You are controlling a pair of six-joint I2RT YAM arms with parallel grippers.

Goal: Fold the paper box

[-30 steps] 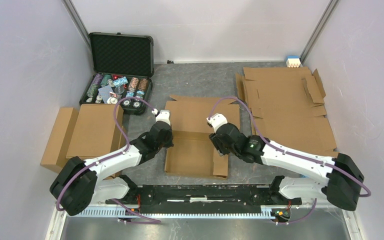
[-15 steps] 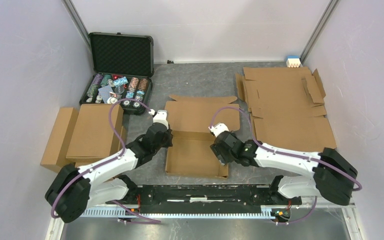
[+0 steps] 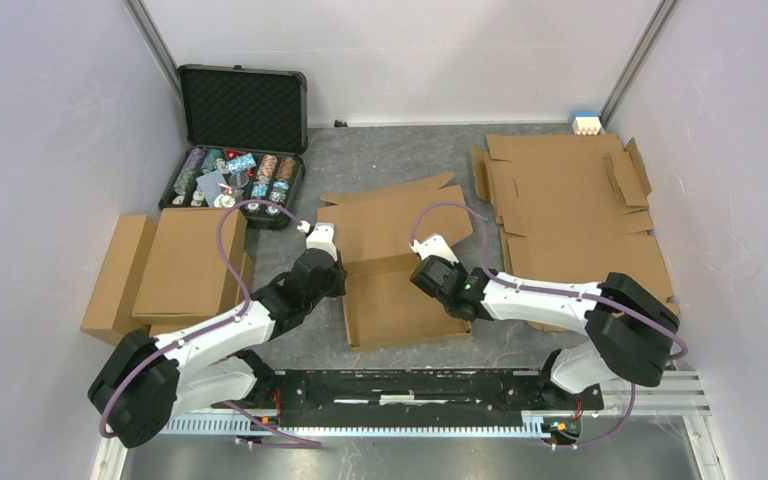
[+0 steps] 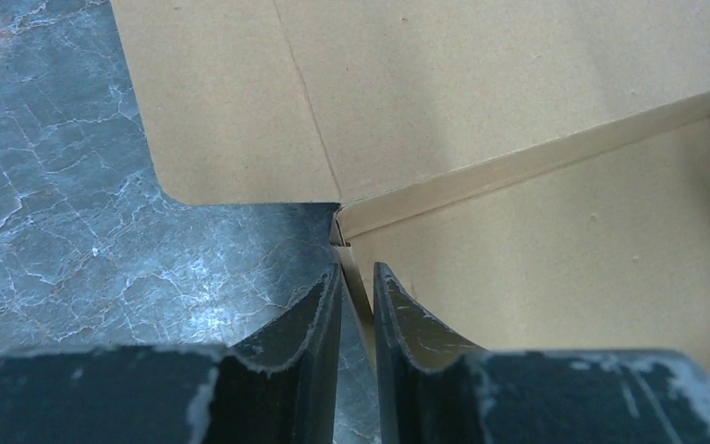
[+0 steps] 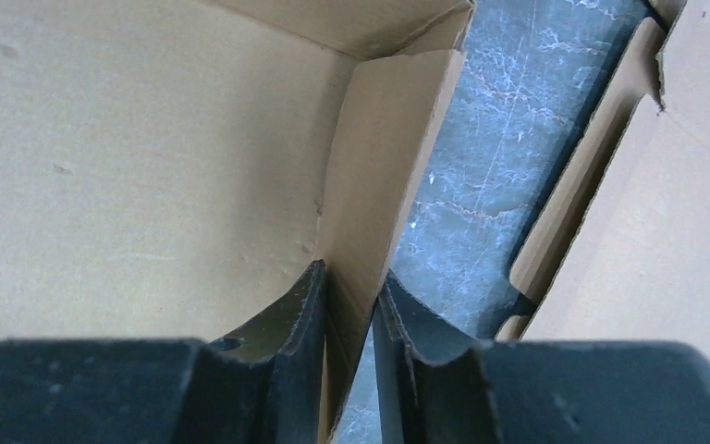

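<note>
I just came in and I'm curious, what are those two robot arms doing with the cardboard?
They are folding a cardboard box in the middle of the table. The left gripper pinches the box's left side wall and the right gripper pinches its right side wall, both standing up. The lid flap lies open at the back, so the box is not closed yet.

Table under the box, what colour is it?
The table is dark grey with whitish marble veins; the left wrist view shows it best.
</note>
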